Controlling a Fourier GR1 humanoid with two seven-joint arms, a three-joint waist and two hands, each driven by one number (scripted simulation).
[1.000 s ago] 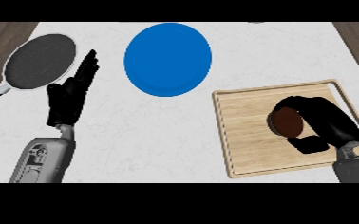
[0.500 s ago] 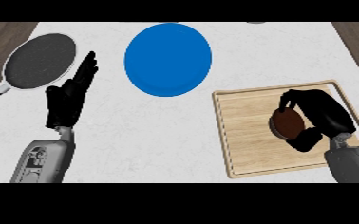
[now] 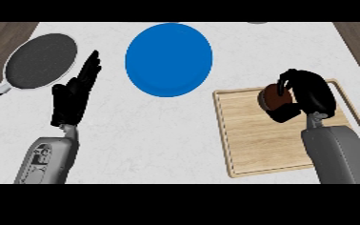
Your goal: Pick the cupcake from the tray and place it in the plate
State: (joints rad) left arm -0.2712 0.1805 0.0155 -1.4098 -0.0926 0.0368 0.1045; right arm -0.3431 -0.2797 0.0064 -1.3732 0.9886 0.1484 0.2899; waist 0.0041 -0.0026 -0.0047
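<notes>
The grasp looked made, and the carry had begun: the right hand (image 3: 307,95) was curled round the cupcake (image 3: 270,95), fingers arched over its top and thumb under its near side, so only the brown left flank showed. The cupcake sat over the middle of the far edge of the wooden tray (image 3: 260,143); whether it had cleared the board could not be told from this steep view. The blue plate (image 3: 169,59) lay bare, up and to the left, well apart from the tray, so placing and letting go remained. The way there ran over the tray's raised far rim, which the cupcake would probably need to clear, then across bare white counter (image 3: 162,138) with nothing between. The left hand (image 3: 72,97) rested with fingers straight and holding nothing, left of the plate, beside a dark round pan (image 3: 41,59), out of that path.
</notes>
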